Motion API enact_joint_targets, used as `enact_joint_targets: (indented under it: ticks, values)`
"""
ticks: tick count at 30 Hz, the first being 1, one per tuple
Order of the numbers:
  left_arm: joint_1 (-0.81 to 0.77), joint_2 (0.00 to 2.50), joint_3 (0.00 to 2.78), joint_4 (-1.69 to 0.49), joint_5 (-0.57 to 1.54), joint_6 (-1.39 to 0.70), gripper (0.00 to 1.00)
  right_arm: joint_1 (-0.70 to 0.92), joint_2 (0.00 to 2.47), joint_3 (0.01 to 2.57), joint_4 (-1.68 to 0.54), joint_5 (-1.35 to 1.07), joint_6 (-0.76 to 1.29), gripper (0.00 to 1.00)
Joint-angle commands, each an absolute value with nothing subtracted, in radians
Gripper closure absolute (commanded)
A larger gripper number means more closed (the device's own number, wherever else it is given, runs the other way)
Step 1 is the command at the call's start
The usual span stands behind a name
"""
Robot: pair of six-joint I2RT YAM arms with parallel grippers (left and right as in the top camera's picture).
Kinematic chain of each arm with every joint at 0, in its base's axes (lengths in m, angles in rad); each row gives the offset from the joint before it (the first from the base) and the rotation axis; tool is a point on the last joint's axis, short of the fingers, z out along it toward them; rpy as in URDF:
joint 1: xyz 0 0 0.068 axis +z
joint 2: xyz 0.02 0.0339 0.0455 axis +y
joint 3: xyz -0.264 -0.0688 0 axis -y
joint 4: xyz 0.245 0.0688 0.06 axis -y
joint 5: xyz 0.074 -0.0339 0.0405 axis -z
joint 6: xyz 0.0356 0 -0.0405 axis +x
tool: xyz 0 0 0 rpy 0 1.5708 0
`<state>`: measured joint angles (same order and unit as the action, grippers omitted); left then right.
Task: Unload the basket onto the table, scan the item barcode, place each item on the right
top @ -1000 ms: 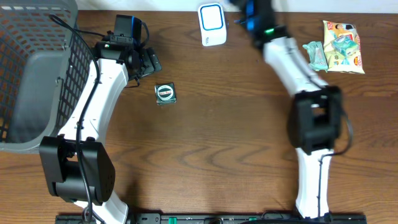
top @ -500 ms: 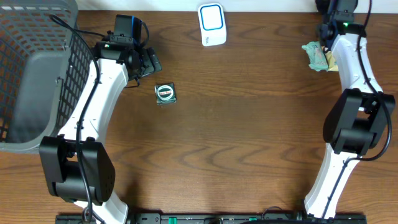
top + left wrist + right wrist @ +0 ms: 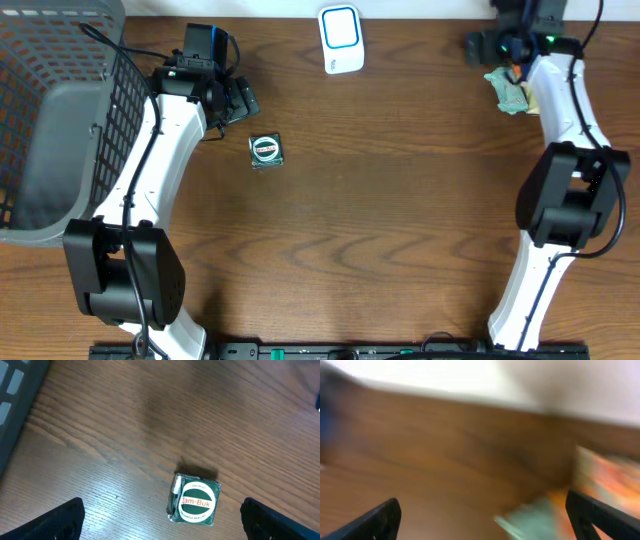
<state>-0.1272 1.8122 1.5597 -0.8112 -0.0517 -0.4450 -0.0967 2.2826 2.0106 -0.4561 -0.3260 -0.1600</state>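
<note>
- A small green box [image 3: 265,150] marked "Jam-Buk" lies flat on the wooden table [image 3: 380,230], left of centre, with its round label up (a pale strip runs down its left edge, too small to read).
- The left gripper [image 3: 238,100] hangs just behind and left of the box. Its jaws are spread wide and hold nothing. In the wrist view its fingertips [image 3: 60,520] sit at the two bottom corners, and the box shows between them, clear of both.
- A grey mesh basket [image 3: 60,120] fills the table's left end.
- On the far right lies a crumpled pale-green packet [image 3: 508,88], with an orange packet [image 3: 607,477] just beside it, mostly hidden under the arm from above.
- The right gripper [image 3: 487,517] is over those packets with its jaws wide and nothing between them; its wrist view is badly blurred.
- A white scanner [image 3: 341,38] with a blue-rimmed window sits at the far edge, well apart from the box and the packets.
</note>
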Motion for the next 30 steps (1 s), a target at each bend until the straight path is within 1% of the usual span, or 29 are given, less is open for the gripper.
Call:
enact_joint_targets:
  ticks: [1,3,4,9,11,16,18,21,24,30]
  values:
    - [-0.128,1.817,1.567,-0.815,-0.061,-0.447,0.02,-0.029,2.260,2.012,-0.344,-0.857,0.154,0.01]
    - [-0.128,1.817,1.567,-0.815,-0.061,-0.447,0.02,0.033,2.260,2.012,-0.331,-0.882,0.228,0.01]
    - [-0.128,1.817,1.567,-0.815,-0.061,-0.447,0.02,0.059,2.260,2.012,-0.349,-0.881,0.226,0.01]
    - [-0.128,1.817,1.567,-0.815,-0.061,-0.447,0.02,0.204,2.270,2.011,-0.528,-0.842,0.106,0.01]
    - [-0.128,1.817,1.567,-0.815,-0.061,-0.447,0.02,0.260,2.275,2.010,-0.578,-0.764,0.078,0.01]
    - [-0.128,1.817,1.567,-0.815,-0.061,-0.447,0.02,0.406,2.277,2.000,-0.649,-0.394,0.079,0.01]
    - [-0.128,1.817,1.567,-0.815,-0.061,-0.447,0.02,0.451,2.276,2.000,-0.665,-0.243,0.138,0.01]
    - [-0.128,1.817,1.567,-0.815,-0.061,-0.447,0.02,0.464,2.270,2.000,-0.687,-0.113,0.231,0.01]
    - [-0.128,1.817,1.567,-0.815,-0.061,-0.447,0.02,0.440,2.254,2.000,-0.736,-0.001,0.300,0.01]
    - [-0.128,1.817,1.567,-0.815,-0.061,-0.447,0.02,0.323,2.221,2.000,-0.883,0.137,0.310,0.01]
